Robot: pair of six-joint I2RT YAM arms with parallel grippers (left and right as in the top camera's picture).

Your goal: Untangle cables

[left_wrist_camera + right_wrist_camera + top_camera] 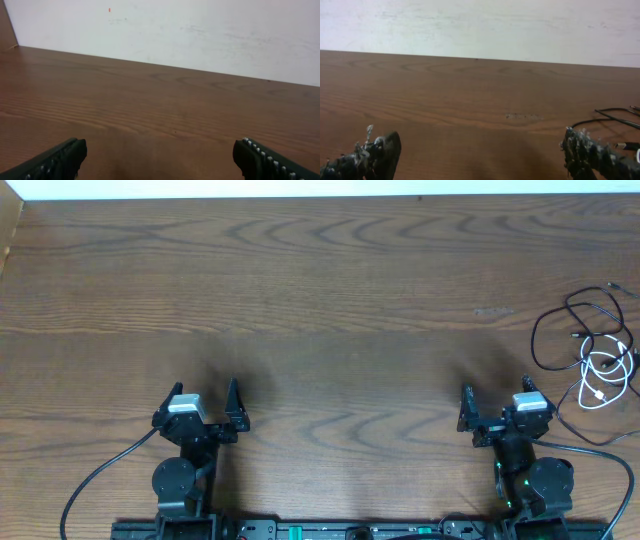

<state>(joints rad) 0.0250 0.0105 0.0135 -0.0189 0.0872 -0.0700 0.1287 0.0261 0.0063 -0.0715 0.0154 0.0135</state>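
In the overhead view, a wooden table is seen with both arms parked at its near edge. The left gripper is held near the left, its fingers spread apart with nothing between them. The right gripper is held near the right, likewise spread wide and empty. The cables are found at the far-right edge of the table, beyond and to the right of the right gripper and apart from it. A black cord is laid in wide loose loops, and a white cord is coiled in smaller loops within and across them. How the two cross cannot be made out.

In the left wrist view, the left gripper is shown with its dark fingers wide apart over bare tabletop; a pale wall is seen behind.

In the right wrist view, the right gripper is shown parted and empty, its fingers scuffed. Part of the black cord is seen on the table at the far right, beyond the right finger and not touched by it.
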